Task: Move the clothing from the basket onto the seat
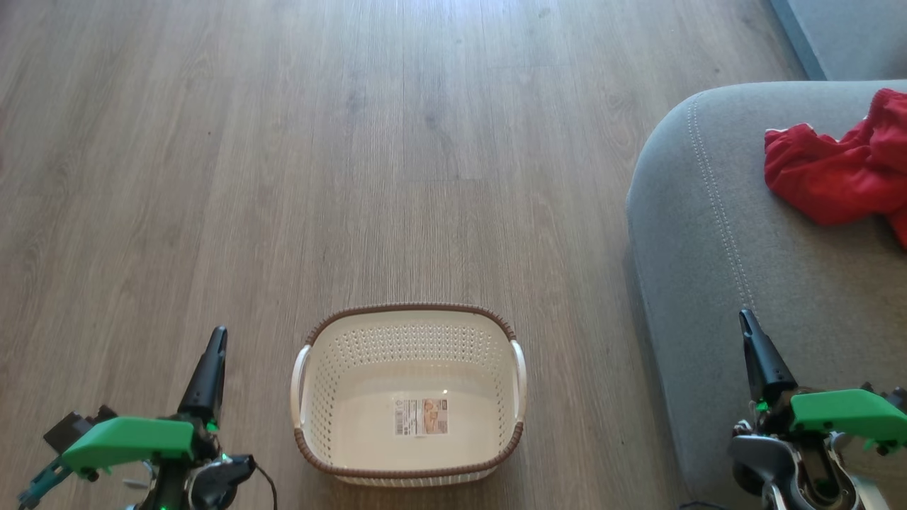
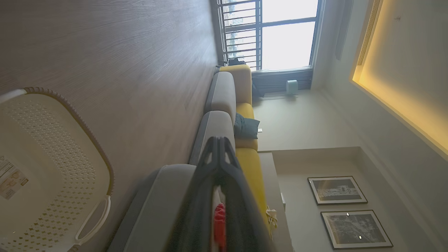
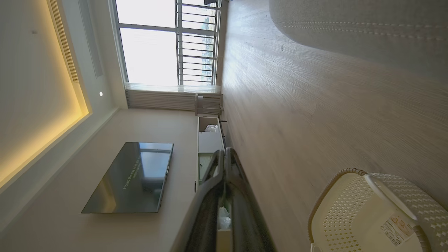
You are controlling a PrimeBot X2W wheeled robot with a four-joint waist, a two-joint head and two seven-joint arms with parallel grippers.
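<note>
Red clothing point(image 1: 843, 173) lies on the seat point(image 1: 708, 248), beyond the right fingers point(image 1: 762, 358).

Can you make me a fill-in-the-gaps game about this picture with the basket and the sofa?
Nothing lies inside the basket, so it is ____.
The clothing lying on the seat is coloured ____.
The left gripper and the right gripper both have their fingers ____.
Missing words: empty, red, shut.
</note>
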